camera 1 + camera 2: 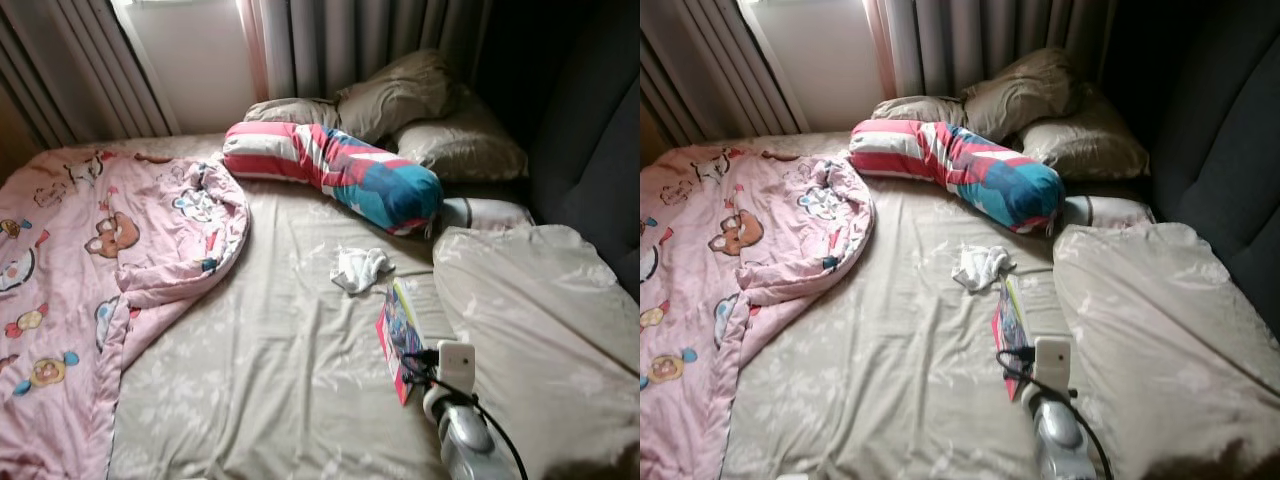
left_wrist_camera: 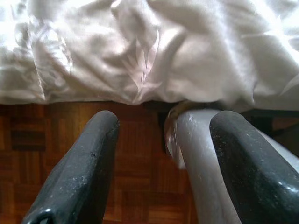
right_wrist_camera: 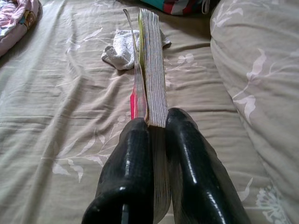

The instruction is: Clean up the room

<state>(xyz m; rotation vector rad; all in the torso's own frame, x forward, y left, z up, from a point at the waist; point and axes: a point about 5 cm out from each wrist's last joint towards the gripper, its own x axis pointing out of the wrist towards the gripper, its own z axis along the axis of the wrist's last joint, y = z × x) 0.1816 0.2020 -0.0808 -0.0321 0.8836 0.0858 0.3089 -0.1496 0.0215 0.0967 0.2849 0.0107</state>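
Right pincer (image 3: 156,123) is pinching a thin book (image 3: 152,70) by its near end, one black finger on each side, holding it on edge (its page block facing up) over the beige floral bed sheet (image 1: 270,370). From the head views the book (image 1: 400,335) stands near the right side of the bed, its bright cover facing left, just beside a large beige duvet (image 1: 540,330). A crumpled white cloth (image 1: 358,268) lies on the sheet just beyond the book's far end. Farther back lies a striped red, white and blue bolster (image 1: 335,170), with beige pillows (image 1: 420,115) behind it against grey curtains (image 1: 350,40). A pink cartoon-print quilt (image 1: 90,280) covers the bed's left side. Left pincer (image 2: 163,154) hangs with fingers spread above a wooden parquet floor (image 2: 135,140), by the hanging edge of pale bedding (image 2: 149,51).
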